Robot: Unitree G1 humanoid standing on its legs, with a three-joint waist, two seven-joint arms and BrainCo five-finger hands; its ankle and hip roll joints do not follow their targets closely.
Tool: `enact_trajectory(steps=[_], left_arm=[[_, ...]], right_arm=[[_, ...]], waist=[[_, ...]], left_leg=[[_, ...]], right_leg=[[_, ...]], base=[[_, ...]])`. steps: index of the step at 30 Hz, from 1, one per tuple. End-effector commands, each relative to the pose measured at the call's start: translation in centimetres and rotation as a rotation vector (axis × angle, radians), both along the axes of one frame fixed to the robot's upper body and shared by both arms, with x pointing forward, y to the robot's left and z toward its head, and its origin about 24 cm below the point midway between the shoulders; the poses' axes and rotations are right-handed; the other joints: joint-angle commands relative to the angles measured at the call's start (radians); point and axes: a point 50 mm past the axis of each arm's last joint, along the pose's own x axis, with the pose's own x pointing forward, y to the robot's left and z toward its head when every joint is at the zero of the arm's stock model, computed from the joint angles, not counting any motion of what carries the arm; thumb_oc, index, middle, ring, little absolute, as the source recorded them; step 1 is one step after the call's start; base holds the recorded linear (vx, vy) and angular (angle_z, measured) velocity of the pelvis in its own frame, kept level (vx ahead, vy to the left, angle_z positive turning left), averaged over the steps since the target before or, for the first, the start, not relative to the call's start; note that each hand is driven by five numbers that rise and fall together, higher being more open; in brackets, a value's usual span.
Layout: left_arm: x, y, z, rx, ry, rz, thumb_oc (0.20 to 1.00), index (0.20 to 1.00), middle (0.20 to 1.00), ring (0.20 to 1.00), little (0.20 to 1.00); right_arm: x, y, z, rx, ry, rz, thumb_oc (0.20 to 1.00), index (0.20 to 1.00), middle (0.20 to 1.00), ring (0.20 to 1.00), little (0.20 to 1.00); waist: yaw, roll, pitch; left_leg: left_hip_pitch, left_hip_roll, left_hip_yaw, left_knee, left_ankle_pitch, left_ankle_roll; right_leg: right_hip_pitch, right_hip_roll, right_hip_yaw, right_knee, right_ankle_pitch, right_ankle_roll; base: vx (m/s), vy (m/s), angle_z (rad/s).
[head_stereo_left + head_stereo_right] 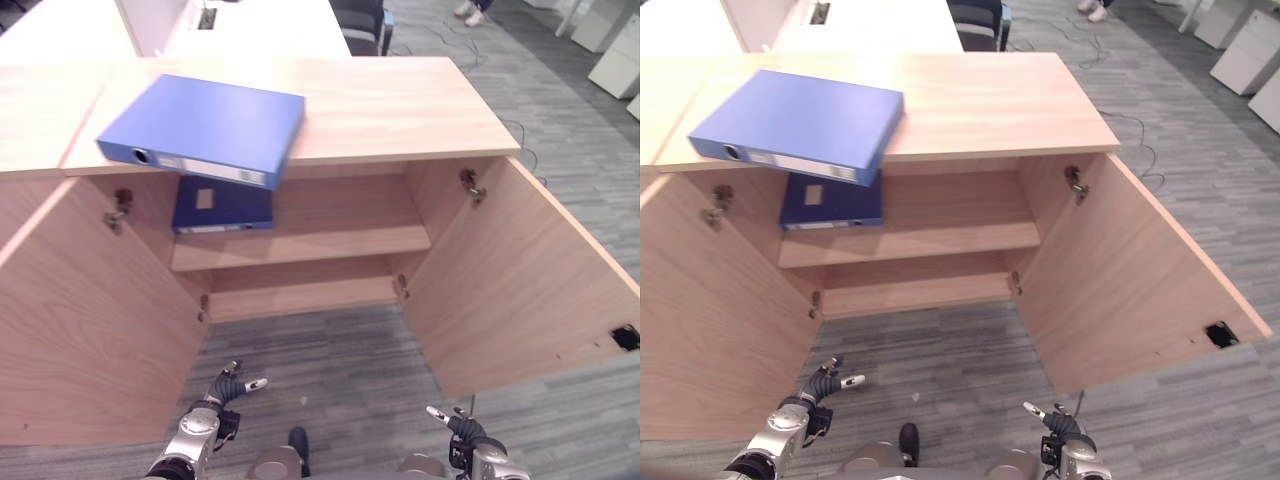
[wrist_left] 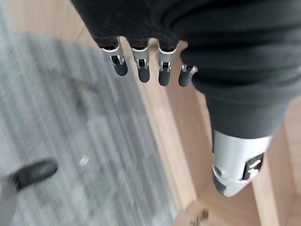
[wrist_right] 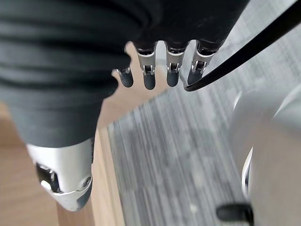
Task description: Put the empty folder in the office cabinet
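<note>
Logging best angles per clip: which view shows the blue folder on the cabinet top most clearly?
The left eye view: the blue folder lies whole on the cabinet top, its spine overhanging the front edge. The right eye view shows the same. The wrist views show fingers, carpet and wood.

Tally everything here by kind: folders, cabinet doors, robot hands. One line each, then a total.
Blue folders: 2, one on the cabinet top, a darker one on the upper shelf
Open cabinet doors: 2, left door, right door
Robot hands: 2, left hand, right hand, both empty
Total: 6
</note>
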Motion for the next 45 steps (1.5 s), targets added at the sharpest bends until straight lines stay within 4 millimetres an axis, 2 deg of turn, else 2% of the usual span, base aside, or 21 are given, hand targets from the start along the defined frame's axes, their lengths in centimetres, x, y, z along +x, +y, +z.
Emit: enact_trajectory(steps=[1,2,3,4,5,7,11,20,35,37,40,41,42,45], left_arm=[[1.5,0.4,1.3,0.002,-0.08,0.006,1.0,1.0,1.0,1.0,1.0],[1.7,0.5,1.3,0.003,-0.079,0.015,1.0,1.0,1.0,1.0,1.0],[1.5,0.0,1.1,-0.009,-0.074,0.013,1.0,1.0,1.0,1.0,1.0],[1.4,-0.1,1.0,-0.015,-0.072,0.015,1.0,1.0,1.0,1.0,1.0],[1.0,-0.5,0.6,-0.032,-0.062,0.023,1.0,1.0,1.0,1.0,1.0],[0.3,-0.8,0.2,-0.048,-0.046,0.036,1.0,1.0,1.0,1.0,1.0],[-0.2,-1.1,-0.2,-0.053,-0.026,0.028,1.0,1.0,1.0,1.0,1.0],[-1.0,-1.8,-0.8,-0.073,0.0,0.042,1.0,1.0,1.0,1.0,1.0],[-2.0,-2.0,-1.4,-0.082,0.029,0.051,1.0,1.0,1.0,1.0,1.0],[-2.0,-2.0,-1.4,-0.083,0.03,0.051,1.0,1.0,1.0,1.0,1.0],[-1.1,-2.0,-0.9,-0.08,0.0,0.045,1.0,1.0,1.0,1.0,1.0],[-1.1,-2.0,-0.9,-0.08,-0.001,0.045,1.0,1.0,1.0,1.0,1.0],[-0.7,-1.9,-0.6,-0.089,-0.019,0.053,1.0,1.0,1.0,1.0,1.0],[-0.6,-1.8,-0.5,-0.094,-0.027,0.07,1.0,1.0,1.0,1.0,1.0]], right_arm=[[0.0,-1.6,0.5,-0.037,-0.033,-0.012,1.0,1.0,1.0,1.0,1.0],[-0.1,-1.5,0.4,-0.039,-0.026,-0.007,1.0,1.0,1.0,1.0,1.0],[-0.4,-1.6,0.3,-0.049,-0.01,0.005,1.0,1.0,1.0,1.0,1.0],[-0.4,-1.8,0.4,-0.056,-0.012,0.004,1.0,1.0,1.0,1.0,1.0],[-1.0,-2.2,0.3,-0.064,0.005,-0.006,1.0,1.0,1.0,1.0,1.0],[-1.8,-2.7,0.1,-0.073,0.03,-0.025,1.0,1.0,1.0,1.0,1.0],[-2.4,-2.9,0.0,-0.076,0.051,-0.023,1.0,1.0,1.0,1.0,1.0],[-3.7,-3.9,0.0,-0.104,0.09,-0.021,1.0,1.0,1.0,1.0,1.0],[-3.8,-3.8,-0.1,-0.113,0.098,0.018,1.0,1.0,1.0,1.0,1.0],[-3.8,-3.6,-0.1,-0.109,0.095,0.018,1.0,1.0,1.0,1.0,1.0],[-3.4,-3.7,0.0,-0.107,0.074,0.001,1.0,1.0,1.0,1.0,1.0],[-3.4,-3.7,0.0,-0.106,0.073,0.001,1.0,1.0,1.0,1.0,1.0],[-3.2,-3.8,0.1,-0.107,0.07,0.003,1.0,1.0,1.0,1.0,1.0],[-3.3,-3.9,0.1,-0.111,0.072,0.004,1.0,1.0,1.0,1.0,1.0]], waist=[[-0.036,0.019,0.025],[-0.03,0.001,0.035],[-0.018,-0.01,0.028],[-0.026,-0.009,0.025],[-0.033,-0.008,0.015],[-0.041,0.007,-0.002],[-0.055,0.017,-0.012],[-0.068,0.027,-0.023],[-0.06,0.027,-0.021],[-0.062,0.025,-0.017],[-0.063,0.012,0.02],[-0.066,0.012,0.019],[-0.062,0.006,0.033],[-0.06,0.0,0.038]], left_leg=[[-0.023,0.136,-0.067,-0.006,0.016,-0.16],[-0.016,0.12,-0.054,0.021,-0.009,-0.156],[-0.013,0.114,-0.045,0.04,-0.018,-0.156],[-0.003,0.11,-0.051,0.036,-0.017,-0.155],[0.025,0.097,-0.044,0.011,-0.012,-0.154],[0.06,0.1,-0.028,-0.036,-0.002,-0.158],[0.081,0.107,-0.023,-0.06,0.006,-0.167],[0.109,0.131,-0.013,-0.084,0.024,-0.199],[0.119,0.153,-0.009,-0.073,0.034,-0.221],[0.11,0.156,-0.015,-0.052,0.03,-0.224],[0.011,0.169,-0.039,0.083,0.03,-0.243],[0.004,0.169,-0.042,0.091,0.027,-0.243],[-0.033,0.166,-0.062,0.149,0.027,-0.258],[-0.066,0.171,-0.093,0.209,0.033,-0.267]], right_leg=[[0.058,0.306,0.226,-0.198,-0.236,-0.052],[0.051,0.331,0.167,-0.255,-0.254,-0.079],[0.079,0.304,0.088,-0.3,-0.247,-0.09],[0.077,0.319,0.117,-0.3,-0.246,-0.088],[0.108,0.343,0.168,-0.352,-0.238,-0.088],[0.131,0.335,0.162,-0.368,-0.232,-0.088],[0.149,0.334,0.171,-0.409,-0.228,-0.095],[0.221,0.344,0.166,-0.513,-0.211,-0.097],[0.255,0.352,0.155,-0.572,-0.2,-0.098],[0.257,0.354,0.158,-0.572,-0.201,-0.103],[0.252,0.351,0.161,-0.564,-0.212,-0.124],[0.25,0.352,0.159,-0.564,-0.212,-0.124],[0.253,0.351,0.158,-0.559,-0.216,-0.136],[0.26,0.352,0.154,-0.558,-0.221,-0.142]], base=[[0.07,0.173,0.91],[0.03,0.073,1.11],[0.05,0.071,0.84],[0.11,-0.002,-0.4],[0.16,-0.023,-0.71],[0.14,-0.04,-0.27],[0.06,-0.073,-0.05],[0.02,-0.096,-0.07],[0.0,-0.027,-0.01],[-0.02,-0.011,0.03],[-0.09,-0.024,0.19],[-0.1,-0.025,0.27],[-0.04,-0.022,0.17],[0.0,0.012,0.09]])
